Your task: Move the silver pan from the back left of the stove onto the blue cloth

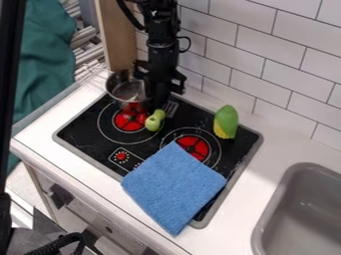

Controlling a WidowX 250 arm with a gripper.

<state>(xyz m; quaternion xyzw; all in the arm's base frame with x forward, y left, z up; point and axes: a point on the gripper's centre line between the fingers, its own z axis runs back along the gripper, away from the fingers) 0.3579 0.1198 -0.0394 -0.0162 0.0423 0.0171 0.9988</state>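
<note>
tool (158,103): by green toy (154,121), can't tell if gripping | green toy: over stove (86,137), near red ring (128,120) | pot (118,92): open side up, maybe to hold things | blue cloth (174,187): flat, so likely steady

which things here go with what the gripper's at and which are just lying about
Likely in use, nearest the gripper:
light green object
metal pot

Seemingly just lying about:
blue cloth
green and yellow object
</note>
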